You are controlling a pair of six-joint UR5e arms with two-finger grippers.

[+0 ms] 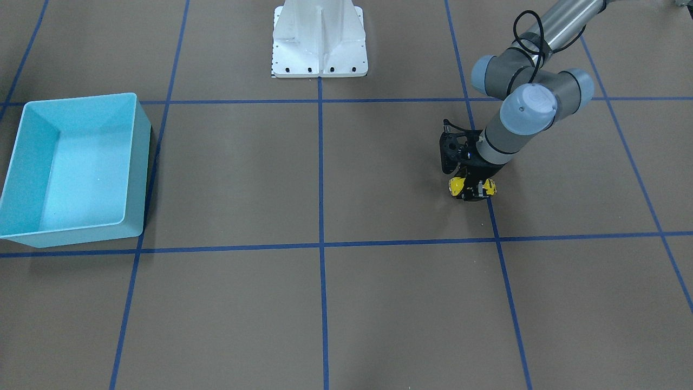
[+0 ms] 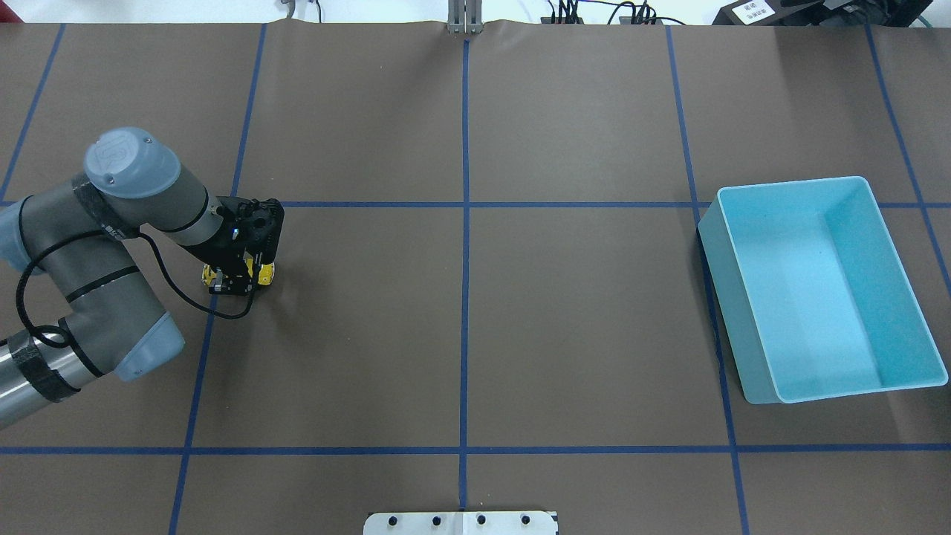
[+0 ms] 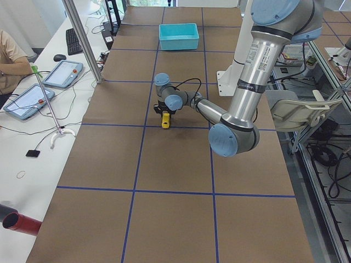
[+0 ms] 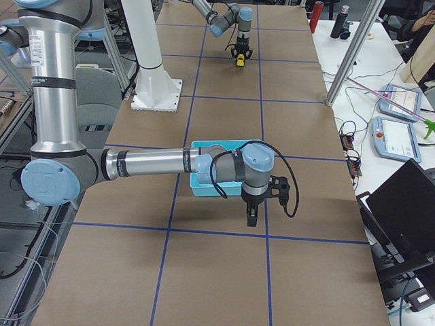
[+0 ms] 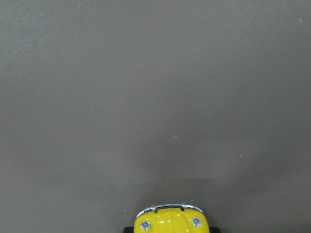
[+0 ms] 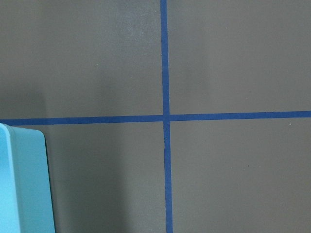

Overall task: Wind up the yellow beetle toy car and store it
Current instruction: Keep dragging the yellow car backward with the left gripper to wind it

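The yellow beetle toy car (image 1: 457,186) stands on the brown table on my left side. My left gripper (image 1: 472,192) points straight down over it, its black fingers closed across the car's middle, with yellow showing on both sides. The overhead view shows the same grip (image 2: 236,281), with the car (image 2: 266,275) poking out. The left wrist view shows only the car's front end (image 5: 170,221) at the bottom edge. My right gripper (image 4: 251,217) hangs above the table beside the light blue bin (image 4: 204,185); I cannot tell whether it is open or shut.
The light blue bin (image 2: 724,312) is empty and sits far on my right side; its corner shows in the right wrist view (image 6: 24,184). Blue tape lines grid the table. The white robot base (image 1: 319,49) stands at the table's edge.
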